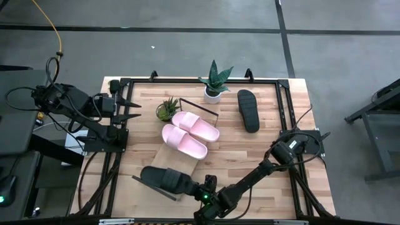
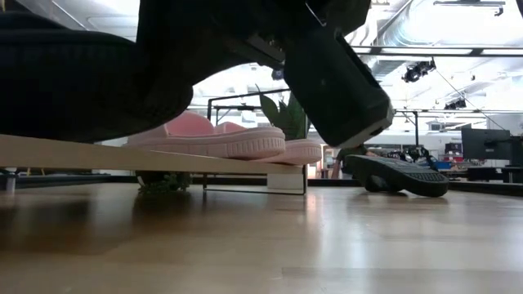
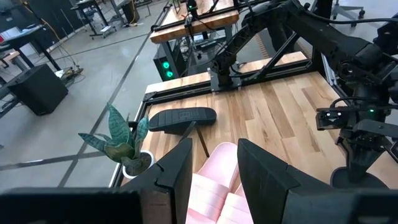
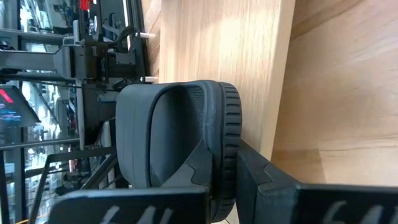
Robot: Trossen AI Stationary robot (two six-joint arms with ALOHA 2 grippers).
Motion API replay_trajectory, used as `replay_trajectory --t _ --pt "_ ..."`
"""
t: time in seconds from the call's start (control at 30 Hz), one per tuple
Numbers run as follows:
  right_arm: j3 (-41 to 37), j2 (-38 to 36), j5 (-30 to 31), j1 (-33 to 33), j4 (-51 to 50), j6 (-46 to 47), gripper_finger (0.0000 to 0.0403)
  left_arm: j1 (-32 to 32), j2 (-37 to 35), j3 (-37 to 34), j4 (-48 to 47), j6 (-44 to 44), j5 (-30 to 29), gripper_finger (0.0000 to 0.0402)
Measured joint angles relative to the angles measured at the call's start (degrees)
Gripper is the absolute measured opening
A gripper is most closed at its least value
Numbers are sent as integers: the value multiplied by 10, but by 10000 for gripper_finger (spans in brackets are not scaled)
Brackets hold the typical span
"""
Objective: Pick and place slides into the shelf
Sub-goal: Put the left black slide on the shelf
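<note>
Near the counter's [image 1: 262, 150] front edge, right hand [image 1: 201, 189] clamped on a black slide's [image 1: 164, 180] rim at the shelf's [image 1: 157, 159] end, pink pair [image 1: 189, 134] already aboard; next, release and fetch the far black slide [image 1: 248, 110]; left hand [image 1: 134, 110] parked open.

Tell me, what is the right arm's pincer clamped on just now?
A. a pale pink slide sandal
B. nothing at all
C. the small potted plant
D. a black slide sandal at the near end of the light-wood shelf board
D: the right pincer grips the rim of the black slide sandal at the light-wood shelf board, while both pale pink slide sandals lie untouched farther along.
</note>
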Motion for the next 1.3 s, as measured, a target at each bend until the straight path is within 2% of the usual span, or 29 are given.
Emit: replay_trajectory --t 0.37,0.73,1.13,1.3 --pt "0 0 -11 0 1 -1 11 0 0 0 -1 15 0 115" --pt "0 0 -31 0 3 -1 59 0 1 0 -1 15 -2 115" --pt "0 0 -44 1 5 -1 69 0 1 0 -1 15 -2 115" --pt "-1 0 -47 5 8 6 111 0 1 0 -1 15 -2 115"
